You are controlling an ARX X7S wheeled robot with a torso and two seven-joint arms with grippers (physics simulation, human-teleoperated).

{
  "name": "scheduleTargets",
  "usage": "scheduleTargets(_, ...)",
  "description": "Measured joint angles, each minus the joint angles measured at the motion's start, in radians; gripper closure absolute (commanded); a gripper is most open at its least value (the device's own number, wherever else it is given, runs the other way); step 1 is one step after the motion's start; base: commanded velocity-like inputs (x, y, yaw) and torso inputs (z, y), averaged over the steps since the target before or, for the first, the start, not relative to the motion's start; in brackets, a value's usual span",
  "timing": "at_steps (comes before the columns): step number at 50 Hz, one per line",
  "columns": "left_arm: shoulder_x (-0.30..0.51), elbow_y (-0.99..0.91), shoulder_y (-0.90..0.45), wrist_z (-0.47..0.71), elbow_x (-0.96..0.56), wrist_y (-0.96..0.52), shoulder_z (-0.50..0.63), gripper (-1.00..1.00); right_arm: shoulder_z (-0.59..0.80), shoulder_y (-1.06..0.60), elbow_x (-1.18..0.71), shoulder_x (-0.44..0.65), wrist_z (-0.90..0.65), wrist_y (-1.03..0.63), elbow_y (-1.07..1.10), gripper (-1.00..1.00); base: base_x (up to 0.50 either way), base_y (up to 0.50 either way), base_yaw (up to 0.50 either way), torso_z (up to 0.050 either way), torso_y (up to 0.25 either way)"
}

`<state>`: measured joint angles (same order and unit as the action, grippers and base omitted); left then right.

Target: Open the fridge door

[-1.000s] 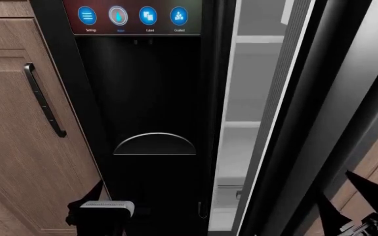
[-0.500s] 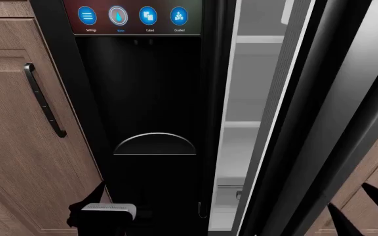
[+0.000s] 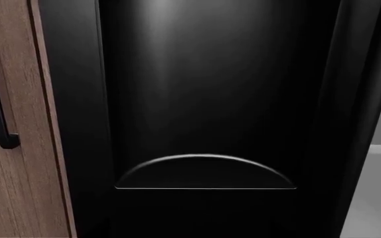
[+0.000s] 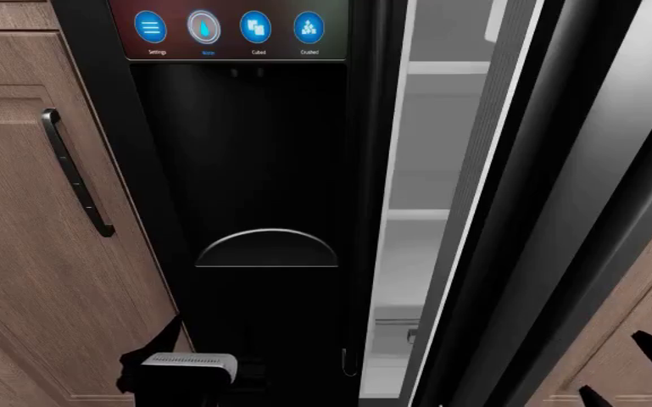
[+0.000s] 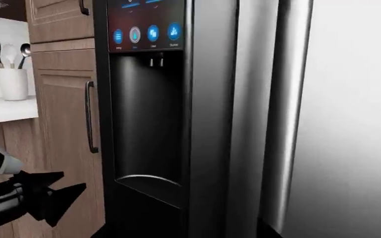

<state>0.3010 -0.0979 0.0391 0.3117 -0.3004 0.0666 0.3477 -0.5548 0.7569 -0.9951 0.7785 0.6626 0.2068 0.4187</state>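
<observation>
A: Largest item?
B: Fridge door (image 4: 597,170), at 3 o'clock, stood ajar; white shelves (image 4: 433,212) showed in the gap.
A: Next?
B: Dispenser door (image 4: 252,170), 12 o'clock.
A: Grippers?
B: Left gripper (image 5: 51,198) fingers spread, empty. Right gripper (image 4: 631,373), 5 o'clock: spread undeterminable.

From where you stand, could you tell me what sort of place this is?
Most likely a home kitchen. A black fridge with a dispenser panel stands beside wooden cabinets, its fridge door ajar on white shelves. The right wrist view shows a utensil crock on a white counter.
</observation>
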Motion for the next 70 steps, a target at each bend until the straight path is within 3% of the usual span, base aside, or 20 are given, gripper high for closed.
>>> scheduleTargets(18, 0.003, -0.002, -0.003, 0.006, 0.001, -0.002, 0.008, -1.0, -0.065, -0.001, -0.086, -0.089, 0.133, -0.176, 0.156, -1.0, 0.0, 0.0, 0.0, 0.0, 0.0)
scheduleTargets(42, 0.007, -0.008, 0.004, 0.018, 0.001, 0.002, 0.013, -1.0, -0.009, -0.033, -0.277, -0.09, 0.124, -0.326, 0.371, -1.0, 0.0, 0.0, 0.0, 0.0, 0.0)
scheduleTargets(52, 0.01, -0.005, 0.008, 0.019, -0.004, 0.01, 0.012, -1.0, 0.08, -0.134, -0.326, -0.071, 0.04, -0.378, 0.403, -1.0, 0.0, 0.0, 0.0, 0.0, 0.0)
scheduleTargets(70, 0.011, 0.01, 0.009, 0.02, -0.009, 0.023, 0.014, -1.0, 0.373, -0.443, -0.262, -0.123, -0.181, -0.512, 0.347, -1.0, 0.0, 0.0, 0.0, 0.0, 0.0)
